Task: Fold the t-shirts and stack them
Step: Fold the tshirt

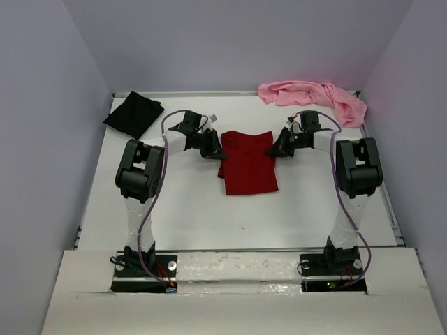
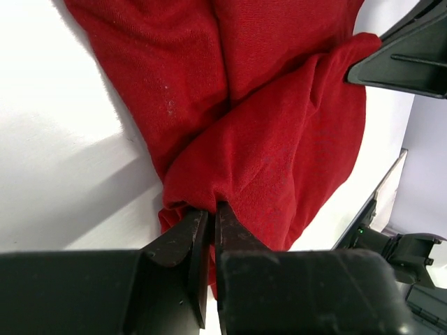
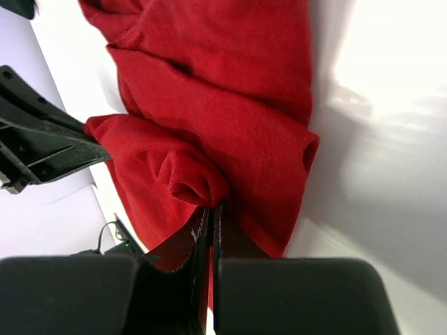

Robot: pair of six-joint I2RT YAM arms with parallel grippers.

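Note:
The dark red t-shirt (image 1: 246, 164) lies partly folded at the table's middle. My left gripper (image 1: 216, 153) is at its left edge, below the top left corner, shut on a bunched fold of the red cloth (image 2: 265, 153). My right gripper (image 1: 276, 149) is at the right edge, below the top right corner, its jaws pinched on another fold of the same shirt (image 3: 209, 139). In the left wrist view my left gripper (image 2: 211, 208) bites the cloth at its tips; in the right wrist view my right gripper (image 3: 212, 208) does the same. The black t-shirt (image 1: 133, 114) lies at the back left. Crumpled at the back right is the light pink t-shirt (image 1: 314, 98).
The white table (image 1: 181, 209) is bounded by grey walls left, right and behind. Both arm bases (image 1: 143, 269) stand at the near edge. The opposite arm's black finger (image 2: 408, 52) shows at the upper right of the left wrist view.

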